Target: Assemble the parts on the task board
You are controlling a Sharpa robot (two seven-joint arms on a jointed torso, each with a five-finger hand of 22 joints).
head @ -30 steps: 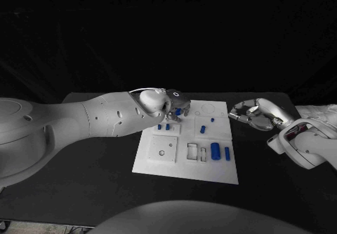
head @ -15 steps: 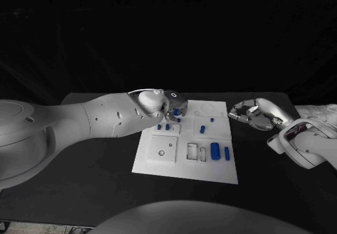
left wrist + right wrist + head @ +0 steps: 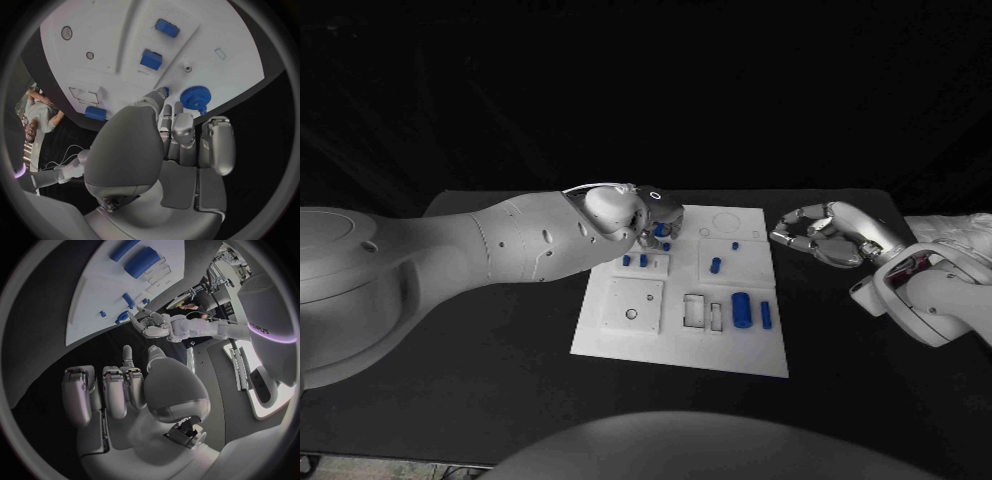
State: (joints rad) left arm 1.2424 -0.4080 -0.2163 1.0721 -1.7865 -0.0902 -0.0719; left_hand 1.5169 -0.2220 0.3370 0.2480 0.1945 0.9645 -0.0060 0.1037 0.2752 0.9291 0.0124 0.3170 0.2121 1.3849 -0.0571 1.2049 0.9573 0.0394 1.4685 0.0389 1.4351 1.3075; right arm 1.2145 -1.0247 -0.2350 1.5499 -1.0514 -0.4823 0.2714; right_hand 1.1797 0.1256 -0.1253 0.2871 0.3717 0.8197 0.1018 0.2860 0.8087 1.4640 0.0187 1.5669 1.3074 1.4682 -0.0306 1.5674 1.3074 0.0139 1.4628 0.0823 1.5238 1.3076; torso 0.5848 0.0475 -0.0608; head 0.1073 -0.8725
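My left hand (image 3: 178,135) is close to the small blue toothed plastic gear (image 3: 195,96) on the white task board (image 3: 678,340) — I don't hold it yet; right hand (image 3: 816,235), half curled, holds nothing.

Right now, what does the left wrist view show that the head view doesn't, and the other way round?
Left wrist view: the teeth of the blue toothed gear, close to the fingertips of the left hand; it is not held. Head view: the right hand, fingers curled and holding nothing, beside the board's right edge, plus the thick blue cylinder and slim blue bar. Both: the white task board, the left hand at its far end, small blue blocks.
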